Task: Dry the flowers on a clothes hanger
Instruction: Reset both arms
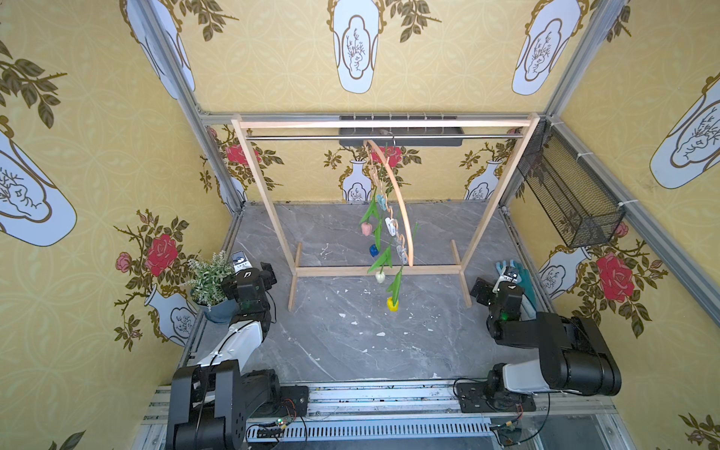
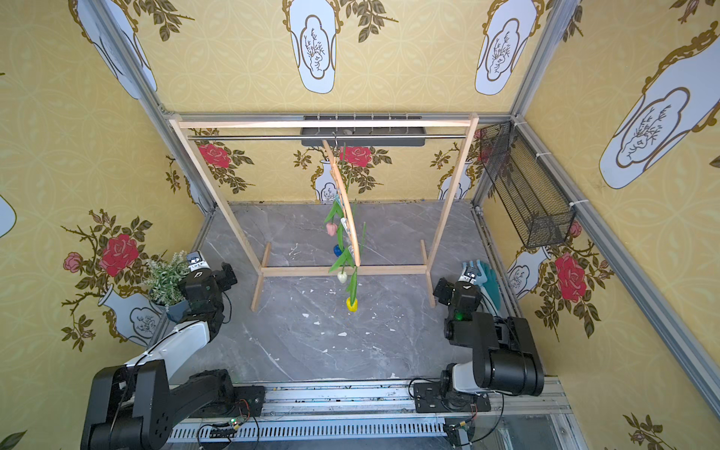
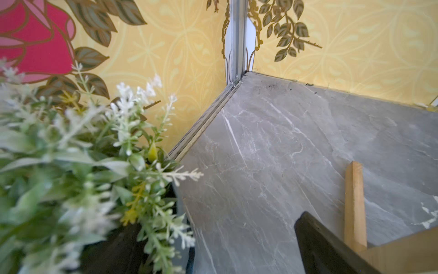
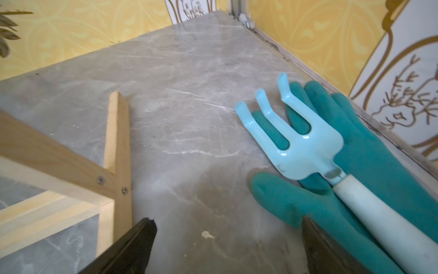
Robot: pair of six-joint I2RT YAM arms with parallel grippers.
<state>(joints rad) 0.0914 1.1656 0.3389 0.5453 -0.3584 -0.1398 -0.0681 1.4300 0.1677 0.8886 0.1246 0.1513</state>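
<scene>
Potted plant (image 1: 210, 280) by the left wall, wooden rack (image 1: 331, 271) standing in the middle, and a light-blue rake (image 4: 305, 147) lying on a teal glove (image 4: 379, 151).

Bright and evenly lit in both top views, with soft diffuse light and only faint shade on the marble floor (image 1: 350, 343) beneath the wooden rack (image 1: 335, 271). Nearly straight out to the edges, plainly so along the metal wall frames (image 1: 177, 66). From the left wrist, badly out of focus on the potted plant (image 3: 71, 178) just beside the left gripper (image 3: 225, 220), crisper well ahead toward the corner. From the right wrist, dark and blurred on the fingers (image 4: 132, 246) of the right gripper (image 4: 227, 220), mildly soft on the glove (image 4: 379, 154) and hand rake (image 4: 305, 147) just ahead, with glossy highlights on the tines and a pale sheen farther ahead.
</scene>
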